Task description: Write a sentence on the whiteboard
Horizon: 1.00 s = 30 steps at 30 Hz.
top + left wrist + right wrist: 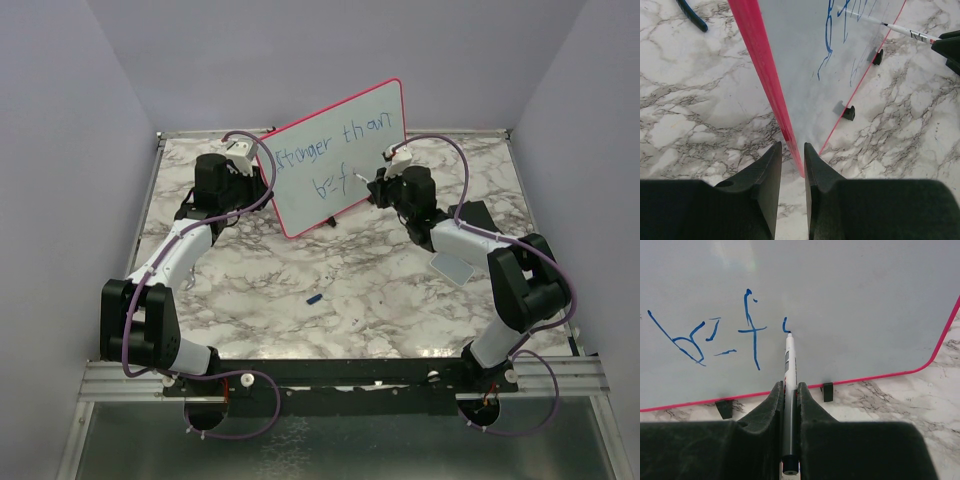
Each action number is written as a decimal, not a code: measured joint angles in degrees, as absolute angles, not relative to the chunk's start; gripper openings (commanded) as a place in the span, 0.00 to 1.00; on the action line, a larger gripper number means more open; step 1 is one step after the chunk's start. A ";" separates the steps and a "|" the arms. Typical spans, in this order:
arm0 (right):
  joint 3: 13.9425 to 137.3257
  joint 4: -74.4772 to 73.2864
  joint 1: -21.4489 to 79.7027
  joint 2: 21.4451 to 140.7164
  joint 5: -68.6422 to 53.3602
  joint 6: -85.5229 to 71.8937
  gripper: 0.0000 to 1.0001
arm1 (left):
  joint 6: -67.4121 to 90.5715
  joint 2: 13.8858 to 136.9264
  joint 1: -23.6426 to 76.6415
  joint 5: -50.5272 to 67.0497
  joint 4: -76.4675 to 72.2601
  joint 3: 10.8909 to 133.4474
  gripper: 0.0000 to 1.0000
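The whiteboard (300,195) stands tilted at the far middle of the marble table (300,330). The left gripper (792,145) pinches its pink-red left edge between both fingers. The right gripper (789,385) is clamped on a marker (789,360) whose tip touches the board at a short blue stroke just right of the "f". The sentence (335,145) reads "Stronger than" above an unfinished second row. A small blue cap (314,298) lies near the table's middle, a grey pad (452,267) at right

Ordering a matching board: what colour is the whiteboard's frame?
The frame is pink-red; left wrist view shows it best.
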<state>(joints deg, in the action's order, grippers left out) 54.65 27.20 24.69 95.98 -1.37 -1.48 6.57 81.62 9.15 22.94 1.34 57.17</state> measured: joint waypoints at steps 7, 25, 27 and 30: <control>54.65 27.18 24.69 95.98 2.09 -1.48 0.01 | 6.55 81.65 9.15 22.94 1.34 57.17 0.25; 55.81 27.38 24.75 96.01 0.58 -1.41 0.01 | 6.46 81.62 9.41 22.94 1.34 57.06 0.25; 55.88 27.42 24.80 96.01 0.25 -1.41 0.01 | 6.42 81.62 9.41 22.94 1.34 57.06 0.25; 55.88 27.40 24.86 96.01 -0.34 -1.39 0.01 | 6.42 81.62 9.41 22.94 1.34 57.06 0.25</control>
